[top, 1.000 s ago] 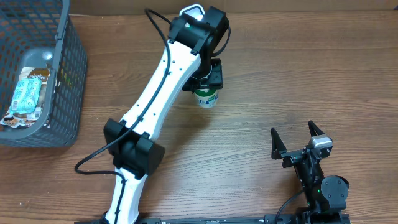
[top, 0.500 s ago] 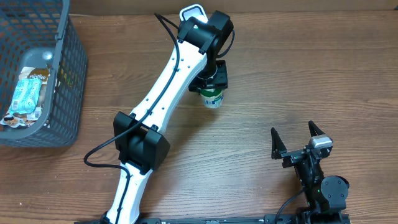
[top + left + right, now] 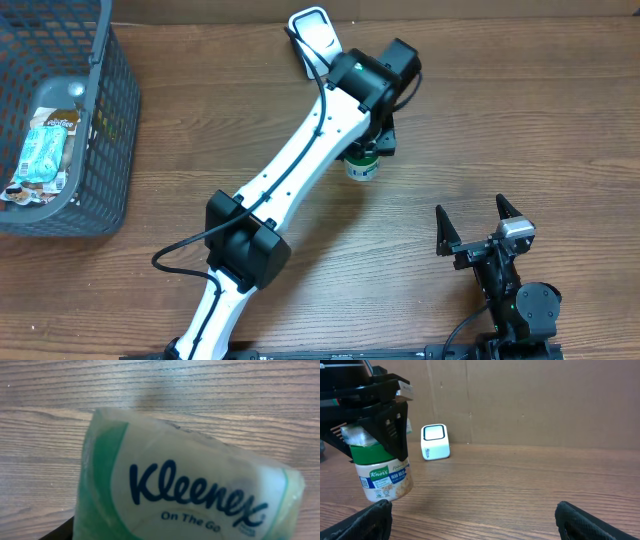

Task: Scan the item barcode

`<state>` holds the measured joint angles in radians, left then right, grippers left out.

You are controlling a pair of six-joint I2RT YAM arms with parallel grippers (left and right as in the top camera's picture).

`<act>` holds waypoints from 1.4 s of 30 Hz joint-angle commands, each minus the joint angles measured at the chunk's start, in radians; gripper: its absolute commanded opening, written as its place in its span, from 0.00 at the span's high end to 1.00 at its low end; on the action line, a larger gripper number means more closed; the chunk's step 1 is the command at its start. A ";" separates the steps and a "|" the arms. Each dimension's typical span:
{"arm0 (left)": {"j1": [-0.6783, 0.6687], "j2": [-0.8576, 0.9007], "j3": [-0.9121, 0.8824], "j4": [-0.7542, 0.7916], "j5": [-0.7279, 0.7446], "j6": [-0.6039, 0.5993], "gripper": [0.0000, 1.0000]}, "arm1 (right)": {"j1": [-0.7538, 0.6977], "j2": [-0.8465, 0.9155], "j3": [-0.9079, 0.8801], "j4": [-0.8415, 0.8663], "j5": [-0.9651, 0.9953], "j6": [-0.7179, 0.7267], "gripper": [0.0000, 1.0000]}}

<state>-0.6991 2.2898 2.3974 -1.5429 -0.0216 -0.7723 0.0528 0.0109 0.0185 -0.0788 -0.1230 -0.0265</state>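
Overhead: the white left arm reaches diagonally across the brown wood-grain counter (image 3: pixel 520 100). Its left gripper (image 3: pixel 369 154) is clamped on a green-lidded white jar (image 3: pixel 363 170), which hangs above mid-counter, just forward of the small white box scanner (image 3: pixel 312 24) at the far edge. Gripping it at the top probably keeps the label free for reading. The right gripper (image 3: pixel 472 210) rests near the front edge with jaws spread wide and nothing in them, well apart from the jar and likely parked out of the way. A grey plastic mesh basket (image 3: pixel 112 120) at far left holds packets.

Left wrist: a soft green-and-white Kleenex tissue pack (image 3: pixel 190 490) fills the frame, with the counter's grain beyond it. How it sits against the jar I cannot tell.

Right wrist: the jar hangs under the black fingers, clear of the counter, its Knorr label turned this way, not toward the scanner, which stands close behind it. So the label probably needs turning before it can be read. A plain brown cardboard wall (image 3: pixel 545 400) closes the back.
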 commanded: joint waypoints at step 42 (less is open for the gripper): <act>-0.109 0.211 0.011 0.082 -0.146 -0.178 0.63 | -0.003 -0.008 -0.010 0.005 0.009 -0.004 0.00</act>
<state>-0.7994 2.4992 2.3981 -1.4620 -0.1577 -0.9337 0.0528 0.0109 0.0185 -0.0784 -0.1230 -0.0261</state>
